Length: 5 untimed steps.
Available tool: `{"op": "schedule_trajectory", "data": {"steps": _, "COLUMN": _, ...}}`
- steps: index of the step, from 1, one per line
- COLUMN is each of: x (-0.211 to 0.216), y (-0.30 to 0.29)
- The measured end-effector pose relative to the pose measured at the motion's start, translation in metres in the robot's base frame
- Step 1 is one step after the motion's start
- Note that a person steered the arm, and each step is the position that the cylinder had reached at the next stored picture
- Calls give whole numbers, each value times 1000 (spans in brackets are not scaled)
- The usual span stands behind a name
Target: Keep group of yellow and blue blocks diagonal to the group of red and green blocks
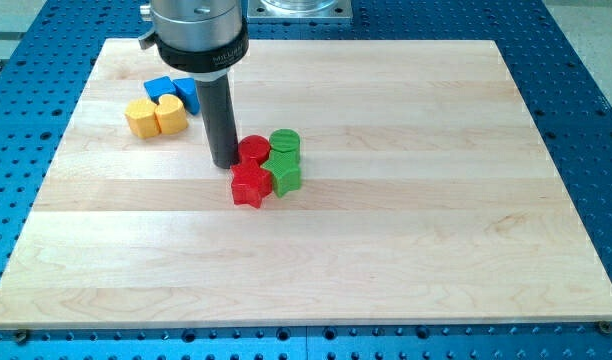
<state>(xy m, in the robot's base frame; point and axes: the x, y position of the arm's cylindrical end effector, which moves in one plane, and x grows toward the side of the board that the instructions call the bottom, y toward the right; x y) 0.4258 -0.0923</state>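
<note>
Yellow and blue blocks form one cluster toward the view's upper left of the wooden board [386, 250]: two yellow blocks, one [139, 117] left of the other [170, 114] and touching it, with two blue blocks, [159, 88] and [188, 94], directly above them toward the view's top. The right yellow block is heart-shaped; the blue ones are a cube and a triangular block. Red and green blocks form the second cluster, diagonally down and to the view's right of the yellow pair: a red cylinder [253, 151], a green cylinder [284, 142] just right of it, a red star-like block [250, 186] below, and a green star-like block [285, 173] beside that, all four touching. Rod state: no jaws exist; my tip [223, 163] is a plain dark end resting at board height, immediately left of the red cylinder, apparently in contact with it. Relative to the yellow pair, my tip lies lower and to the view's right. A blue perforated table [586, 100] surrounds the board.
</note>
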Motion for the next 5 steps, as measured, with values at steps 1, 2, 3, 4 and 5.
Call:
{"op": "schedule_trajectory", "data": {"steps": 1, "x": -11, "y": -6}}
{"op": "schedule_trajectory", "data": {"steps": 2, "x": -11, "y": -11}}
{"op": "schedule_trajectory", "data": {"steps": 3, "x": -17, "y": -100}}
{"op": "schedule_trajectory", "data": {"steps": 4, "x": -42, "y": -122}}
{"op": "schedule_trajectory", "data": {"steps": 5, "x": -52, "y": -106}}
